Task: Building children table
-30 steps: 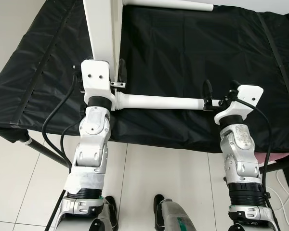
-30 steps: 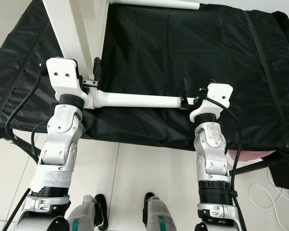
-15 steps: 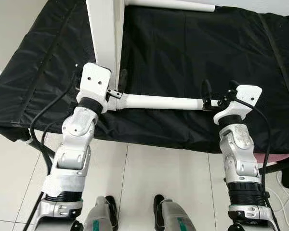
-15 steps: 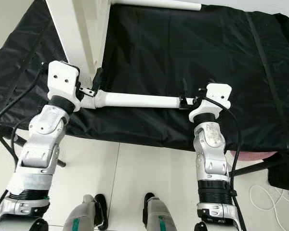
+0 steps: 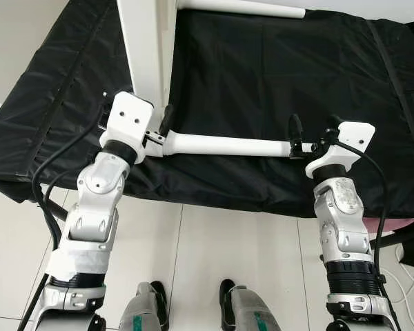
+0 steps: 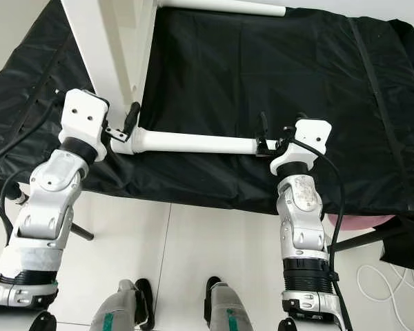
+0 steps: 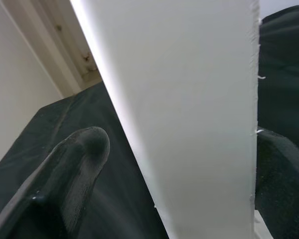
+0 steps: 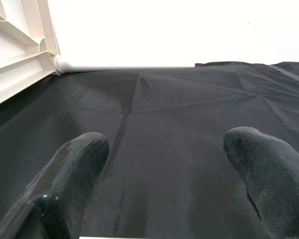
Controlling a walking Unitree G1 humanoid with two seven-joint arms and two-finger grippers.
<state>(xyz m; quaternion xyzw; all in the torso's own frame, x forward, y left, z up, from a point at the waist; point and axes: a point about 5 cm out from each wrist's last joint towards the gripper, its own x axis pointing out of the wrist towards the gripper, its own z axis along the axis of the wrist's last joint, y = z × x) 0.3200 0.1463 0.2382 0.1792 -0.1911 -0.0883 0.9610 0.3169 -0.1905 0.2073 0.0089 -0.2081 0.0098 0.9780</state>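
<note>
Glossy white leg [image 5: 228, 145], creased black cloth [image 5: 276, 83]

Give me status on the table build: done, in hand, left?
Done: one white leg looks already fitted at the far end of the upended white tabletop. In hand: a second leg lies level over the black cloth, left claw at its tabletop end, right claw open at its free end. Left: seating that leg; other legs can't be judged.

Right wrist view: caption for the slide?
Right gripper open above the black fabric sheet, with the white ribbed plastic tabletop and a white tube leg beyond.
</note>
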